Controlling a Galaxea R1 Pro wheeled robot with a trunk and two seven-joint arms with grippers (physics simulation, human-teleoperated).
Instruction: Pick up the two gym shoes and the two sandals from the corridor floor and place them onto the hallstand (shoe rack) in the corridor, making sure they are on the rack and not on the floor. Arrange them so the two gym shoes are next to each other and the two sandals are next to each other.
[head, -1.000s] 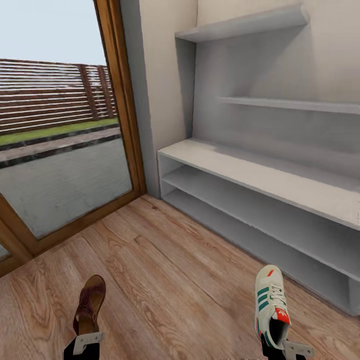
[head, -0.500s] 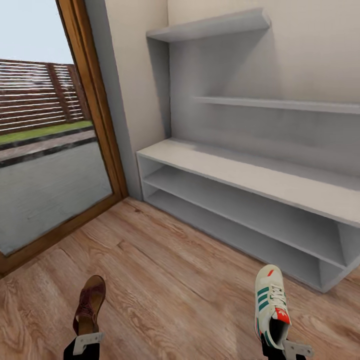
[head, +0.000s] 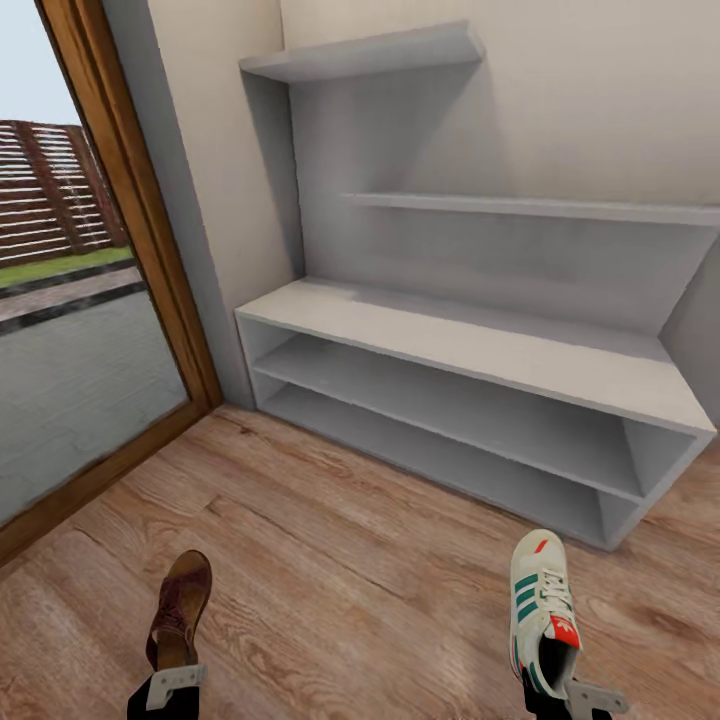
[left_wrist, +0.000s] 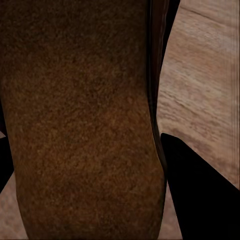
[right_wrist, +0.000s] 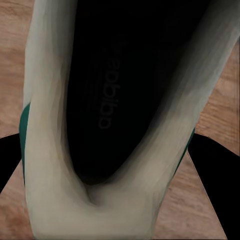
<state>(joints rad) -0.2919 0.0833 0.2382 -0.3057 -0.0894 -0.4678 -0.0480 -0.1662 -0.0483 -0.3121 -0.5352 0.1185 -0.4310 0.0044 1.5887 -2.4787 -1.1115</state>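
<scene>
A: Left end effector (head: 168, 683), low at the near edge of the head view, closed on the heel of a brown sandal (head: 180, 606); toe pointing away, toward the shoe rack (head: 470, 350). Sandal footbed (left_wrist: 80, 120) between dark fingers (left_wrist: 200, 195) in the left wrist view.

B: Right end effector (head: 575, 697), equally low, closed on the heel of a white sneaker (head: 541, 608); green stripes and red tongue patch up. Sneaker opening (right_wrist: 115, 90) close in the right wrist view.

A: Both shoes held over the plank floor (head: 350, 560), well apart.

B: Rack ahead against the wall; bench top and two low shelves bare. Open floor between shoes and rack. Wooden door frame (head: 130, 210) at the left, rack's end panel at the right.
</scene>
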